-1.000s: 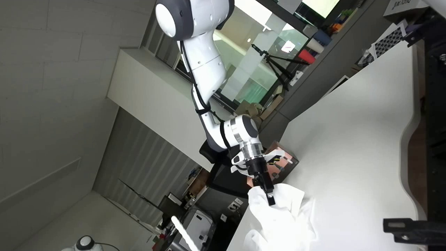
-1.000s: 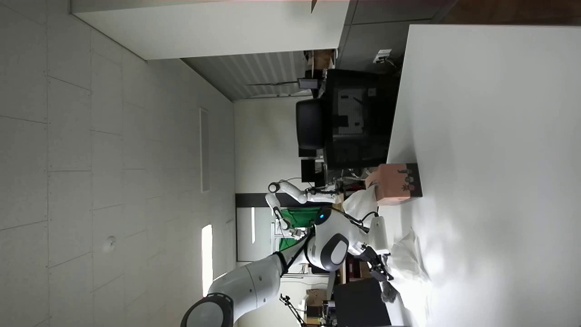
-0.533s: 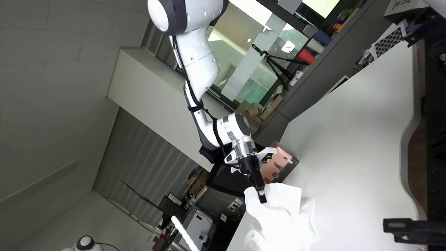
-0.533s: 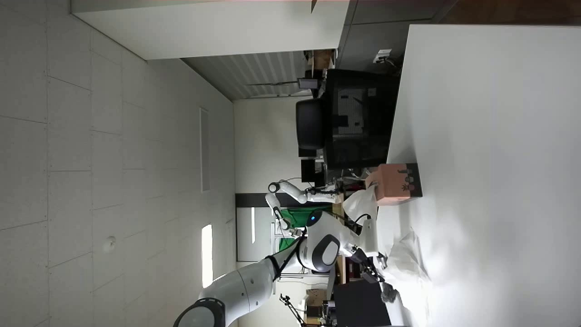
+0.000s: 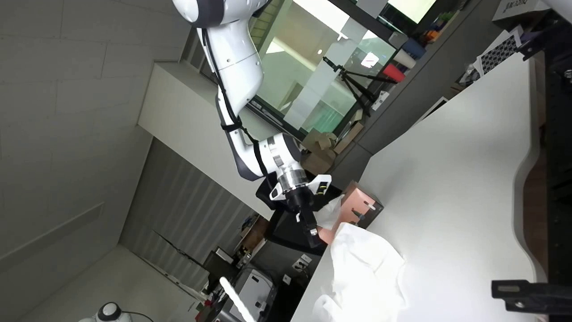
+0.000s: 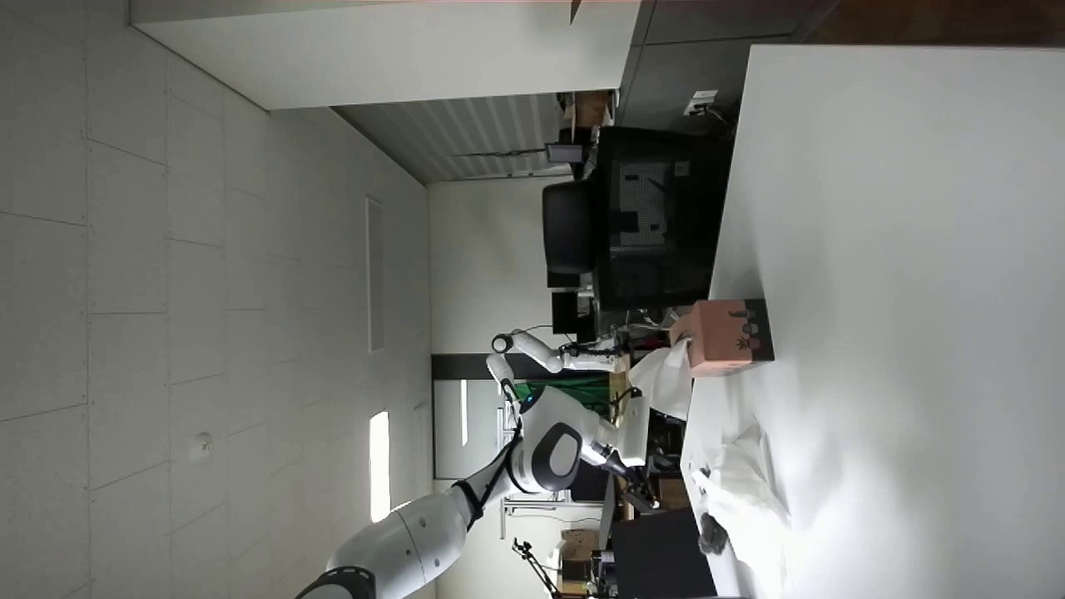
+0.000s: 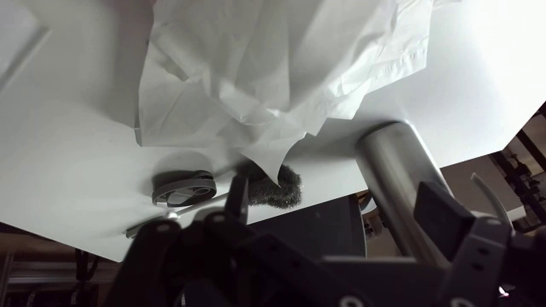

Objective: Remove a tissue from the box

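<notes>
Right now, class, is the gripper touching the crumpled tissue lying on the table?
Apart. An exterior view shows it plainly: a strip of background separates the gripper from the edge of the tissue on the table.

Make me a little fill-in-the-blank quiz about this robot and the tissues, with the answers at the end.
1. The gripper is not shut but ____.
2. The loose tissue lies wrinkled on the white ____.
3. A second tissue sticks out of the pink ____.
4. In an exterior view, the tripod in the background is ____ in colour.

Missing words: open; table; box; black.
</notes>
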Controlling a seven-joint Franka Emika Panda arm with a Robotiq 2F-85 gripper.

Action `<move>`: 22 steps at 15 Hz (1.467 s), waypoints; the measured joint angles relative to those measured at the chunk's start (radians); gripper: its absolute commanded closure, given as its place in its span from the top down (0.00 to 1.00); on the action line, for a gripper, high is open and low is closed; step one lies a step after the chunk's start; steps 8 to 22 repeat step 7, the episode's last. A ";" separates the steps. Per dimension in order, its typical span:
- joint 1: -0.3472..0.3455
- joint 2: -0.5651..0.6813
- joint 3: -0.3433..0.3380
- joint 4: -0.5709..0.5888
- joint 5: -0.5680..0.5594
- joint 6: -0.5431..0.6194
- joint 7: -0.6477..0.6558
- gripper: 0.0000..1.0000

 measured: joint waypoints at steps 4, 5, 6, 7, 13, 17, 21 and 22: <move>0.014 -0.033 -0.005 -0.005 -0.062 0.002 0.061 1.00; 0.014 -0.036 -0.006 -0.007 -0.075 -0.007 0.077 1.00; 0.014 -0.037 -0.007 -0.008 -0.080 -0.017 0.086 1.00; 0.014 -0.037 -0.008 -0.010 -0.081 -0.019 0.088 1.00; 0.014 -0.037 -0.008 -0.010 -0.081 -0.019 0.088 1.00; 0.014 -0.037 -0.008 -0.010 -0.081 -0.019 0.088 1.00; 0.014 -0.037 -0.008 -0.010 -0.081 -0.019 0.088 1.00; 0.014 -0.037 -0.008 -0.010 -0.081 -0.019 0.088 1.00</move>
